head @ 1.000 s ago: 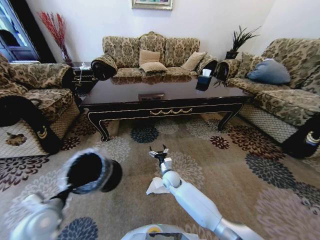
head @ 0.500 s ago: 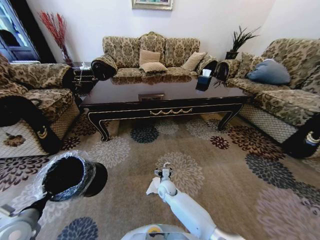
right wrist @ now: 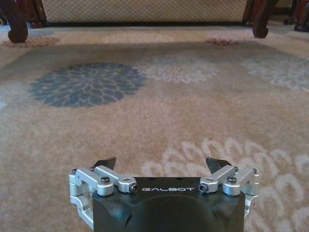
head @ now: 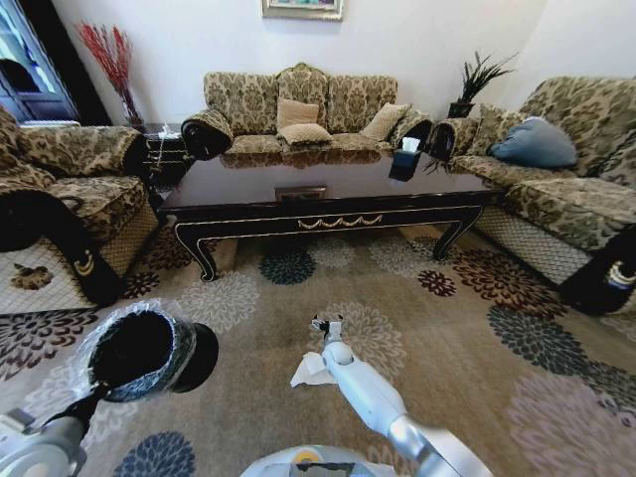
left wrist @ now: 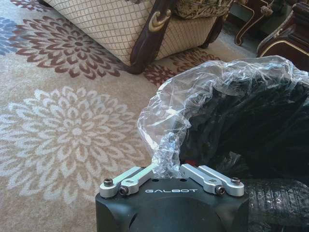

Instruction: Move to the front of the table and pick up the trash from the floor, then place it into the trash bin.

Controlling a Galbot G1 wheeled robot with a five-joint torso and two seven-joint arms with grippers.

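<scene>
The left gripper (left wrist: 166,169) is clenching its fingers (left wrist: 136,177) on the crinkled clear liner of the small round black trash bin (head: 149,351), carrying it tilted above the flowered carpet (head: 467,378) at eight o'clock in the head view. The right gripper (right wrist: 161,166) is hovering low over the carpet, its fingers (right wrist: 105,163) spread wide and gripping nothing. A crumpled white tissue (head: 310,370) is lying just beside its wrist. The long glossy dark wooden coffee table (head: 328,189) is standing at twelve o'clock.

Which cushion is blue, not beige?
The cushion on the right-hand sofa is blue; those on the back sofa are beige.
</scene>
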